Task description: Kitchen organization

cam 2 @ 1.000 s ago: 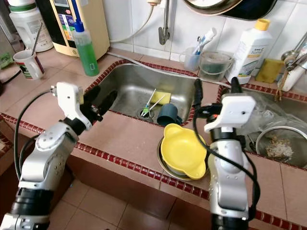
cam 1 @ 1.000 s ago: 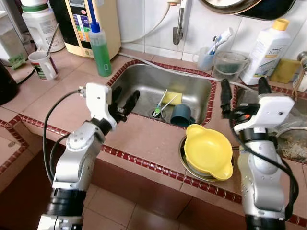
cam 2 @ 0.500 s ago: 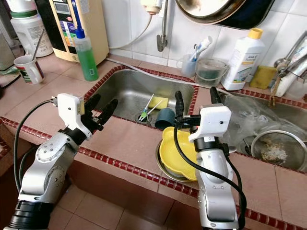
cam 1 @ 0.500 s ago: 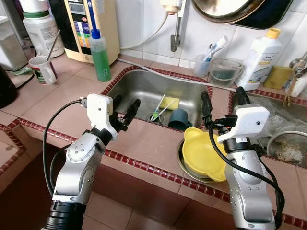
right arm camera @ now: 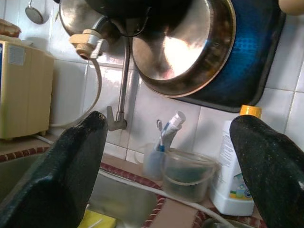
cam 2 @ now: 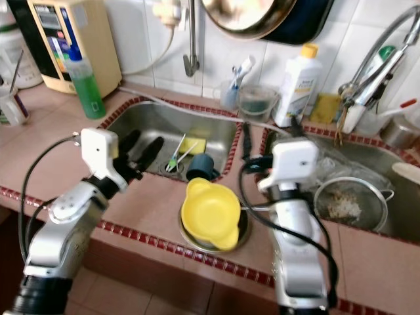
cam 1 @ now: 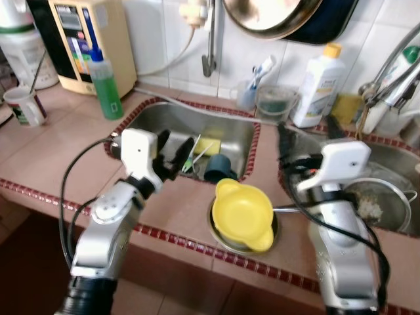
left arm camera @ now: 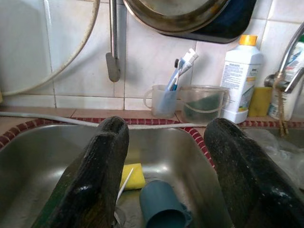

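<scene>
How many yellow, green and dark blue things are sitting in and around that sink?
Yellow: 3, the bowl, the sponge in the sink, the sponge by the white bottle
Green: 2, the soap bottle, the green-and-white utensil in the sink
Dark blue: 1, the cup in the sink
Total: 6

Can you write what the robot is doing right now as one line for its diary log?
left end effector: open, empty, at sink front edge | right end effector: open, empty, above counter | yellow bowl: on counter, untouched | blue cup: lying in sink

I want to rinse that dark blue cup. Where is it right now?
The dark blue cup lies on its side in the sink, beside the yellow sponge and just behind the yellow bowl, ahead of the left gripper.
</scene>
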Robot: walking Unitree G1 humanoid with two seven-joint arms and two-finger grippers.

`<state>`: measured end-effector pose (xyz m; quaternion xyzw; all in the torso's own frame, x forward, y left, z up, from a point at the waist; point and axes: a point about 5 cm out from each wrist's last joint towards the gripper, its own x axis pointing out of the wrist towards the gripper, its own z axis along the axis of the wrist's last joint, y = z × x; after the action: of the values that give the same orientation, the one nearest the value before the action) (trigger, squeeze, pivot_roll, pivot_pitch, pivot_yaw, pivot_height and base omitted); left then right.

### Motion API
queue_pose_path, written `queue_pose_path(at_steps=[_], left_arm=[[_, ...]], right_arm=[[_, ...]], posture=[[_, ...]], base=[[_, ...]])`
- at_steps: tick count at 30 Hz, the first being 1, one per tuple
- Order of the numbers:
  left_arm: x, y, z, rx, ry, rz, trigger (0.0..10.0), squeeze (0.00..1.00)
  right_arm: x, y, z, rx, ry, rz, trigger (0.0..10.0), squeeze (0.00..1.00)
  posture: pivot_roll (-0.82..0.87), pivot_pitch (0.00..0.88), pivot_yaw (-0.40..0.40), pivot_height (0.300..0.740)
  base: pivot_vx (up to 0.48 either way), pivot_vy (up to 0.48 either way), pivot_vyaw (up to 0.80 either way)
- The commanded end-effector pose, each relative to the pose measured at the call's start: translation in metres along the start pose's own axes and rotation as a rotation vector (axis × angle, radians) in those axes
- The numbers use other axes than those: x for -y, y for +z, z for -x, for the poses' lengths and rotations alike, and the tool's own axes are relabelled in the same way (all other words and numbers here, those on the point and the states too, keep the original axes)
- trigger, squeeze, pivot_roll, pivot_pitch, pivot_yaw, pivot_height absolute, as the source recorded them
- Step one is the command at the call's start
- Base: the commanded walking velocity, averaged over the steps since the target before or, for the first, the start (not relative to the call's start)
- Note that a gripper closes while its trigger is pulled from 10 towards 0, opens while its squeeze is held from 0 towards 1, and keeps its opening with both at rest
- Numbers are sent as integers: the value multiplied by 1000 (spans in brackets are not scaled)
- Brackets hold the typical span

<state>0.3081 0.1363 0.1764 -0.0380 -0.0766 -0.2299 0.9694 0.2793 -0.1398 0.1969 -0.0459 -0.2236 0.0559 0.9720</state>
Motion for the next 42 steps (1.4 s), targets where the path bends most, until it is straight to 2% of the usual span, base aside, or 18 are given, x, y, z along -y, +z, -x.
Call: queue_pose_path(at_steps=[1, 4, 7, 10, 14, 18, 25, 32, 34, 38, 42], left_arm=[[7, 3, -2, 7, -19, 4, 10000, 0], [6, 3, -2, 5, -16, 3, 10000, 0], [5, 2, -2, -16, -3, 38, 10000, 0], [1, 0, -1, -73, 4, -37, 10000, 0], [0, 1, 1, -103, -13, -55, 10000, 0], [-5, 5, 8, -161, -52, -92, 10000, 0], [-5, 11, 17, -214, -131, -125, 10000, 0], [1, 15, 25, -272, -249, -66, 10000, 0], [4, 20, 29, -293, -317, -27, 10000, 0], [4, 21, 31, -322, -350, -16, 10000, 0], [3, 18, 37, -406, -391, -12, 10000, 0]], right_arm=[[7, -2, 1, -11, -22, 17, 10000, 0], [7, -2, 1, -12, -23, 15, 10000, 0], [7, -2, 2, -12, -21, 16, 10000, 0], [7, -2, 6, -22, -3, 8, 10000, 0], [5, -2, 11, -31, 29, 10, 10000, 0], [3, -3, 24, -53, 86, -2, 10000, 0], [0, -2, 38, -84, 142, -7, 10000, 0], [-2, 2, 46, -96, 186, -14, 10000, 0], [-3, 4, 50, -101, 225, -21, 10000, 0], [-5, 5, 52, -104, 247, -29, 10000, 0], [-6, 6, 54, -109, 261, -35, 10000, 0]], posture=[[-149, 1, 3, 740], [-148, 7, 3, 740], [-149, 11, 2, 740], [-155, 20, 2, 740], [-158, 24, 4, 740], [-162, 32, 6, 740], [-165, 40, 6, 740], [-166, 42, 9, 740], [-166, 42, 9, 740], [-164, 38, 7, 740], [-163, 31, 5, 740]], base=[[0, -480, 0], [0, -400, 0], [0, 0, 0], [0, 0, 0], [0, 0, 0], [0, 0, 0], [0, 0, 0], [0, 0, 0], [0, 0, 0], [0, 0, 0], [0, 0, 0]])
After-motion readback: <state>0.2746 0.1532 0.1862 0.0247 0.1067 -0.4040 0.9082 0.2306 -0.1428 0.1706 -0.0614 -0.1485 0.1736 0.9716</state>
